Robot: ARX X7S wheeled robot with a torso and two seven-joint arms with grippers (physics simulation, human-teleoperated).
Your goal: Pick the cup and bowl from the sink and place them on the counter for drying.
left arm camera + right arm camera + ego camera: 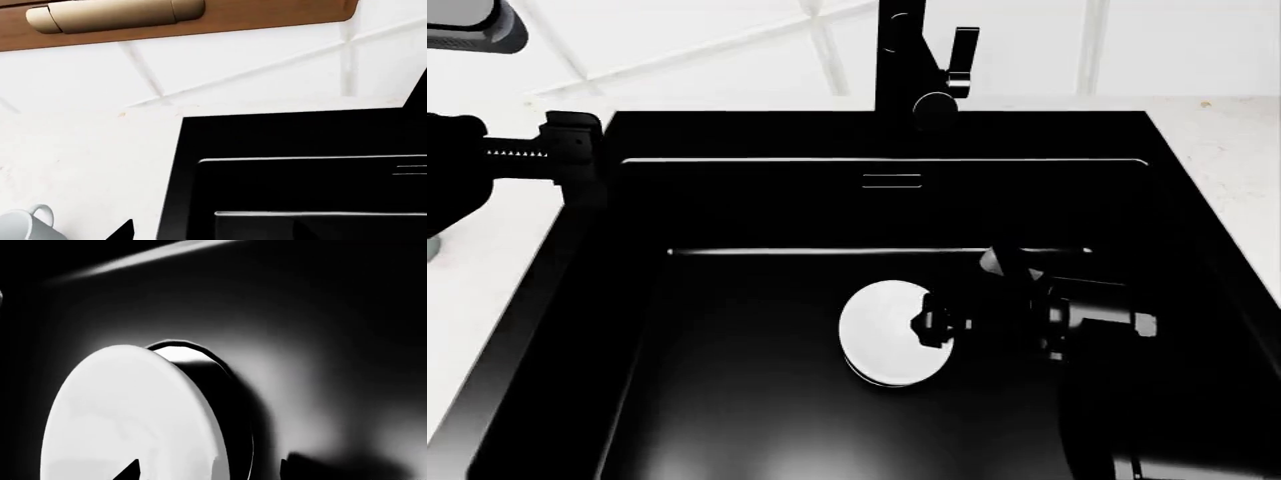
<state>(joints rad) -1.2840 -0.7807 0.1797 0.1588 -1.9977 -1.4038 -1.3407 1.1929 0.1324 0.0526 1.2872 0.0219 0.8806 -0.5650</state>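
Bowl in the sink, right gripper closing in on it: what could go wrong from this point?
1. The bowl looks smooth, and the right gripper sits at its rim; a shallow edge pinch could slip.
2. The bowl stands deep in the sink, so lifting it may knock the wall or ledge.
3. The cup rests on the counter near the sink's edge, where the left gripper hovers, so a stray move could nudge it.

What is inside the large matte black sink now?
Inside the black sink lies the plain white round bowl, with the right gripper at its rim. The drain is mostly covered by the bowl. No cup is seen inside.
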